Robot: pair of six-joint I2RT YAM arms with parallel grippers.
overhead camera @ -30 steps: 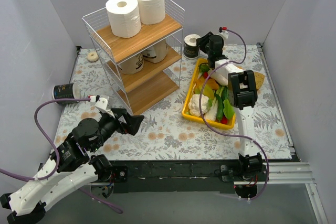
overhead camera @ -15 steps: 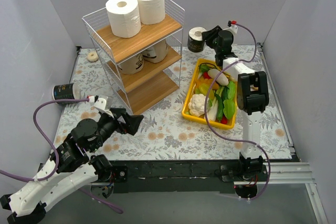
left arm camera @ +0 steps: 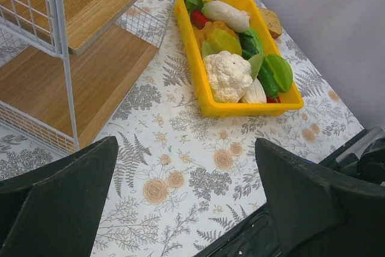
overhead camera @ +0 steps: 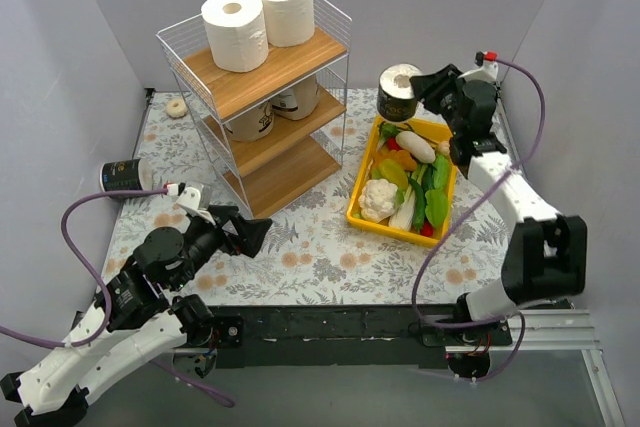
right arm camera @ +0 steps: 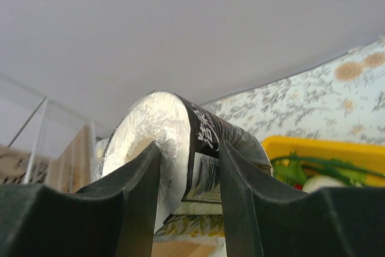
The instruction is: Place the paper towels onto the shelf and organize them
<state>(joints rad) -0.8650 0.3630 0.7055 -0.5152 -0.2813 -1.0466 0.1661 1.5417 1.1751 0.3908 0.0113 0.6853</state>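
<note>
**Near edge, left.** Left gripper (overhead camera: 252, 235): jaws spread wide, nothing between them, hanging over the floral table (overhead camera: 320, 257) just in front of the shelf's near corner.

**Right of centre.** Yellow bin (overhead camera: 390, 231), long and shallow, lying on the table. Contents:
- a cauliflower (overhead camera: 375, 197) at the near end
- a long white vegetable (overhead camera: 415, 145) at the far end
- green leafy pieces (overhead camera: 432, 197) along the right side
- yellow and red pieces between (too jumbled to name singly)

**Left edge.** One black-wrapped roll (overhead camera: 125, 175), lying on its side, well apart from the shelf.

**Centre-left.** Shelf (overhead camera: 285, 67), white wire with three wooden boards.
- Top board: two big white rolls (overhead camera: 234, 29), upright and touching.
- Middle board: two tan-wrapped rolls (overhead camera: 255, 122), side by side.

**Far end of the bin.** Right gripper (overhead camera: 425, 87): fingers clamped on the second black-wrapped roll (overhead camera: 400, 92), one inside the core and one on the wrapper, the roll tilted.

**Far left corner.** A small beige ring (overhead camera: 177, 106), flat on the table.
</note>
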